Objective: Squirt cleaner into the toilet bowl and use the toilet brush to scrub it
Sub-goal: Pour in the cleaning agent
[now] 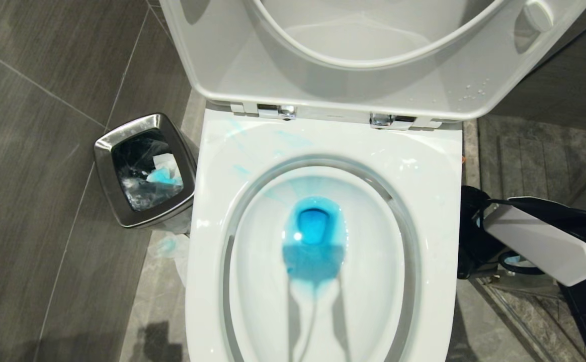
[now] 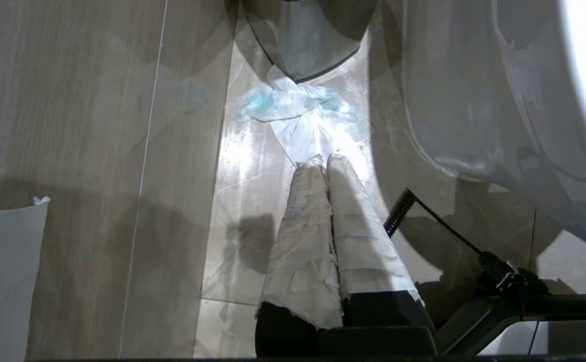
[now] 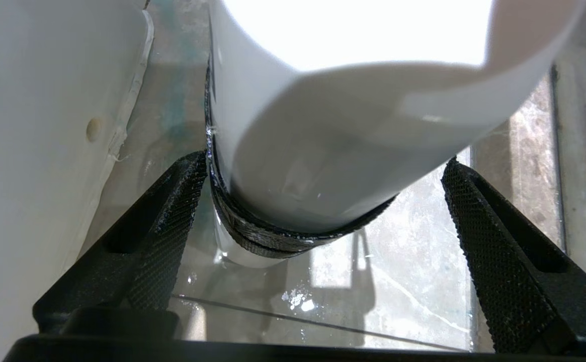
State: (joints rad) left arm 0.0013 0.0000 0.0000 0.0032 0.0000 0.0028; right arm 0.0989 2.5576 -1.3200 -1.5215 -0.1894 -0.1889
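The white toilet bowl fills the head view, its seat and lid raised. Cleaner tints the water vivid blue, and pale blue streaks mark the rear rim. My right arm reaches low beside the bowl's right side. In the right wrist view my right gripper is open, its black fingers on either side of a white rounded container with a dark band near its base, standing on the floor. The toilet brush is out of view. My left gripper hangs shut and empty above the floor.
A square steel bin with blue-stained tissues stands left of the bowl. More stained tissue lies on the floor by the toilet base. Marble floor lies to the bowl's right.
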